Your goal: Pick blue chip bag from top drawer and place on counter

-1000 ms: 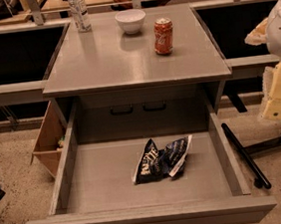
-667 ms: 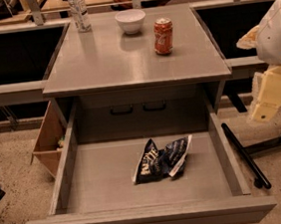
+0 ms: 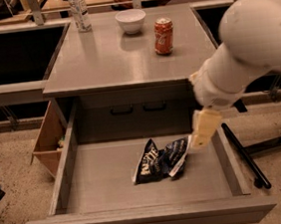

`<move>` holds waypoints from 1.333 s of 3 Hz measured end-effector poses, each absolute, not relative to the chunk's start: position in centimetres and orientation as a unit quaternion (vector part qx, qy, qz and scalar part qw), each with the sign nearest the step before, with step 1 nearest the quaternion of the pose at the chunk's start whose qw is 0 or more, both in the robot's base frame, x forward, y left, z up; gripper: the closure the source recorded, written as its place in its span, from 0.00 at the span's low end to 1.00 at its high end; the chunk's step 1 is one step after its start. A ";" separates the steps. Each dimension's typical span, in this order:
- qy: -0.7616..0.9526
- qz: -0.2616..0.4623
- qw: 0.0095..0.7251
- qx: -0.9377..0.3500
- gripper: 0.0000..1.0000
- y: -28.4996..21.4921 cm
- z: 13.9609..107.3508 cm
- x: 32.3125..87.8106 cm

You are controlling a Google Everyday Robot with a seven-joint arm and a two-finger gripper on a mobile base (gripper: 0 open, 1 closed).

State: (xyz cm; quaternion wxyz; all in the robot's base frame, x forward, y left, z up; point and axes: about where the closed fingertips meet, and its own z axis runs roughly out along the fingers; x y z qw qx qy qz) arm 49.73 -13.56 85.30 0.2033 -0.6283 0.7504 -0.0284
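The blue chip bag [image 3: 161, 162] lies crumpled on the flat bottom of the open top drawer [image 3: 103, 188], right of its middle. The grey counter [image 3: 109, 57] sits above and behind the drawer. My white arm reaches in from the right. My gripper [image 3: 203, 130] hangs over the right part of the drawer, just above and to the right of the bag, its tan finger pointing down near the bag's right edge. It holds nothing that I can see.
On the counter stand a red soda can [image 3: 163, 29], a white bowl [image 3: 131, 21] and a plastic bottle [image 3: 79, 11]. A tan wooden box [image 3: 48, 141] stands left of the drawer. A black bar [image 3: 243, 156] lies along the drawer's right side.
My arm has swung in from the far right and down toward the drawer. The gripper now hangs over the drawer's right part beside the bag. The bag has not moved.
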 end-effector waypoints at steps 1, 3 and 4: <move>0.745 -0.026 0.209 -0.633 0.00 -8.5 77.6 51.9; 0.759 -0.005 0.202 -0.619 0.00 -4.9 68.0 55.5; 0.773 0.021 0.174 -0.609 0.27 -4.3 62.4 54.8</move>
